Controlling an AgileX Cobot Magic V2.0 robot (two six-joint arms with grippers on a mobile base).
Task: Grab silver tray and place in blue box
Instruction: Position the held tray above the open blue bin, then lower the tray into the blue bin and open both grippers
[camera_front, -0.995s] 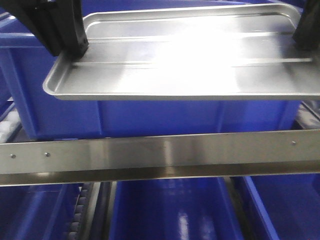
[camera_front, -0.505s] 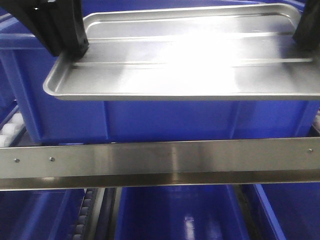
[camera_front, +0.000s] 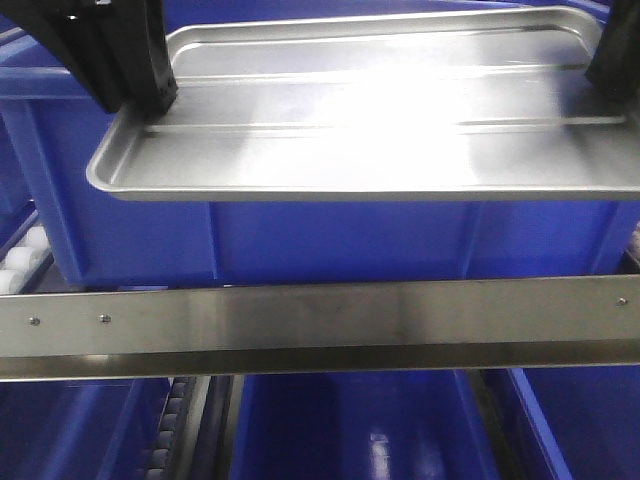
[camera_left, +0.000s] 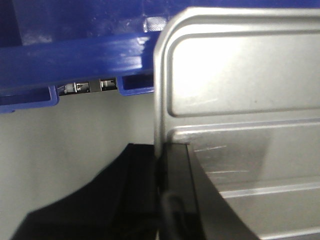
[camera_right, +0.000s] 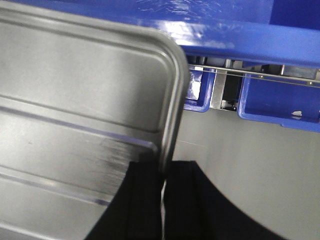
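Observation:
The silver tray (camera_front: 380, 130) hangs level in the air, its two long ridges showing, in front of and slightly above the blue box (camera_front: 330, 245). My left gripper (camera_front: 135, 95) is shut on the tray's left rim. The right gripper (camera_front: 610, 80) clamps the right rim at the frame edge. In the left wrist view the left gripper (camera_left: 161, 165) pinches the rim of the tray (camera_left: 240, 75), with the blue box rim (camera_left: 75, 57) beyond. The right wrist view shows the right gripper (camera_right: 163, 175) clamped on the tray (camera_right: 75, 90) edge, the blue box (camera_right: 240, 35) ahead.
A brushed steel rail (camera_front: 320, 325) runs across the foreground below the tray. More blue crates (camera_front: 340, 430) sit on a lower level under it. White rollers (camera_front: 20, 260) show at the left edge. A grey surface (camera_left: 75, 130) lies below the tray's ends.
The steel rail and blue box shifted slightly down and right in view a second ago, then stayed still. The tray and both grippers hold the same place in the frame.

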